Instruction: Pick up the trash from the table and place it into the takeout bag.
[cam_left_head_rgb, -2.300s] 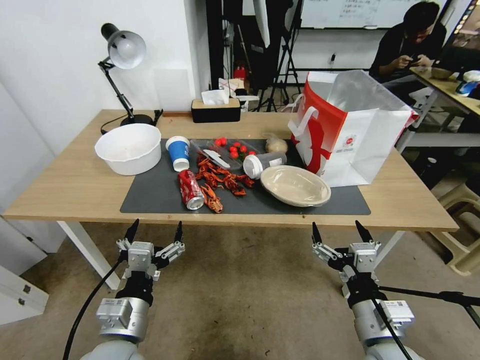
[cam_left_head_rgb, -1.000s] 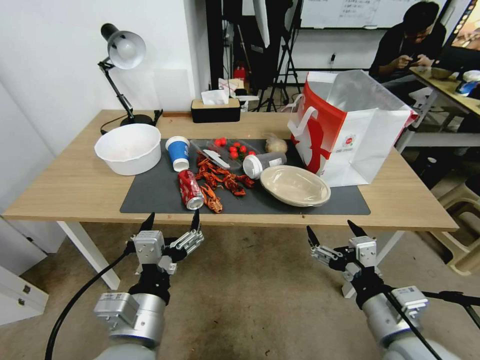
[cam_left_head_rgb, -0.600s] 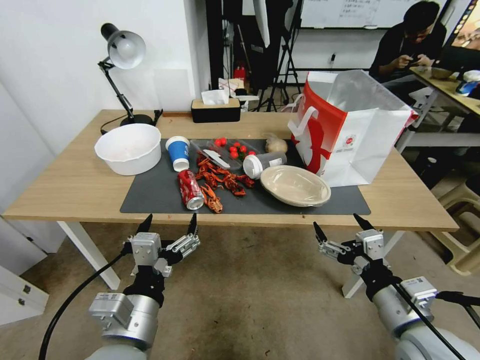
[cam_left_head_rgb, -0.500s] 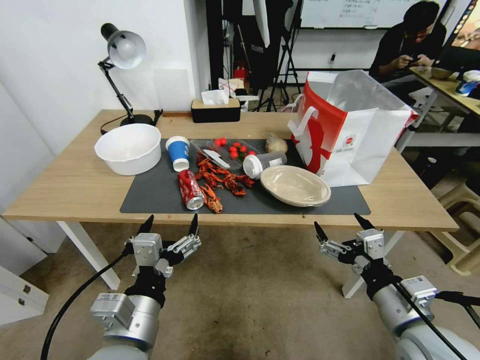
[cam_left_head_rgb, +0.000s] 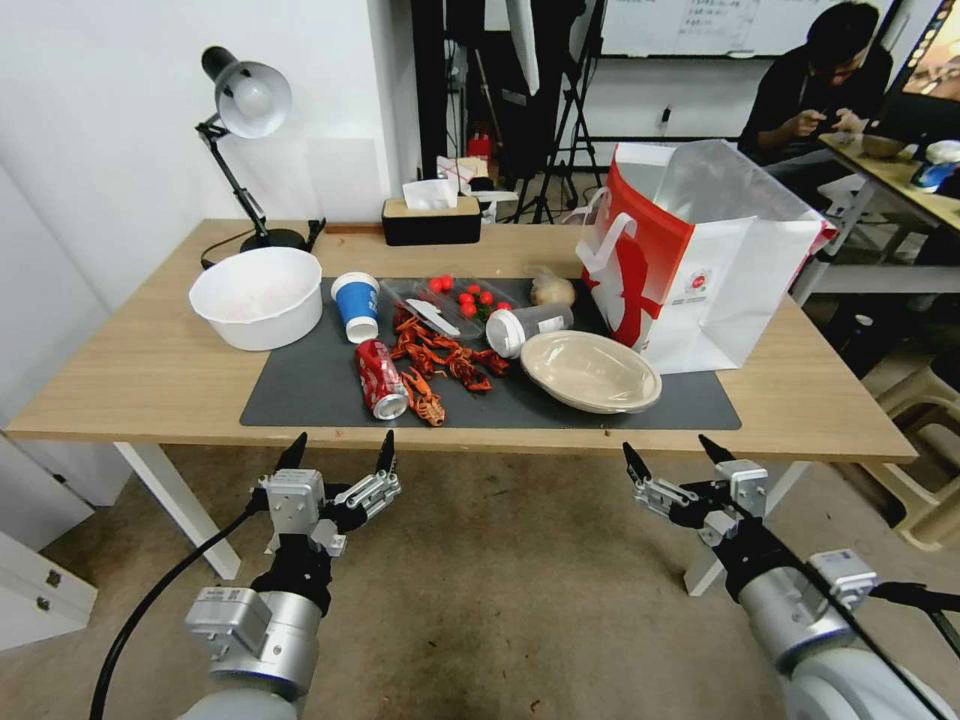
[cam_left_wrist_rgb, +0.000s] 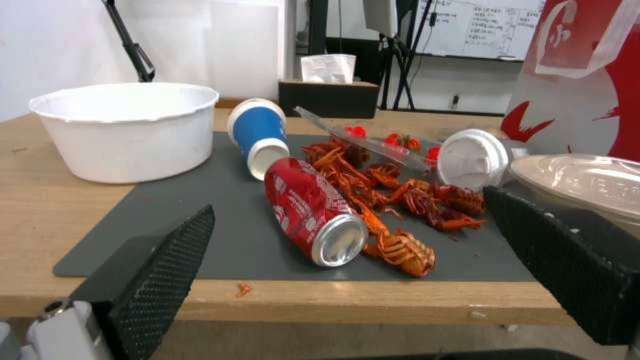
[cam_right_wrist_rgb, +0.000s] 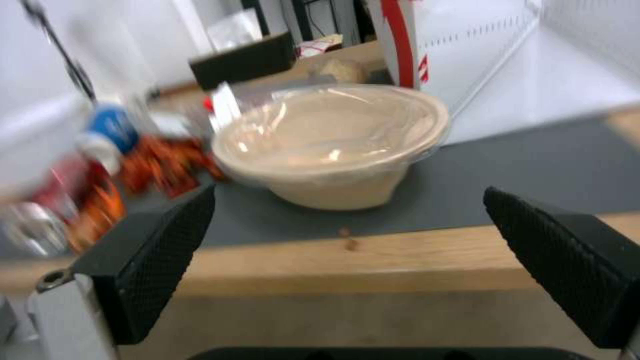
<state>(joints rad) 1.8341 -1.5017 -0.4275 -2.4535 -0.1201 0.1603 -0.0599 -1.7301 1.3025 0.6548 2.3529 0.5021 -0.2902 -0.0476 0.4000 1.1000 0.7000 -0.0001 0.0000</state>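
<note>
The table (cam_left_head_rgb: 150, 370) spans the head view, its dark mat (cam_left_head_rgb: 320, 385) carrying most of the clutter. The takeout bag (cam_left_head_rgb: 740, 290) stands upright and open at the mat's right end. Left of the mat sits a white bowl (cam_left_head_rgb: 257, 297). The beige shallow bowl (cam_left_head_rgb: 590, 372) rests on the mat just beside the bag, with the white-lidded grey cup (cam_left_head_rgb: 528, 327) lying on its side behind it. The blue paper cup (cam_left_head_rgb: 356, 305) lies on its side; the red soda can (cam_left_head_rgb: 381, 378) lies on its side beside crayfish shells (cam_left_head_rgb: 445, 360). The small clear plastic bag (cam_left_head_rgb: 552, 289) lies near the bag's base. Below the table's front edge, the left gripper (cam_left_head_rgb: 340, 452) and right gripper (cam_left_head_rgb: 667, 456) hover with fingers spread apart, holding nothing.
</note>
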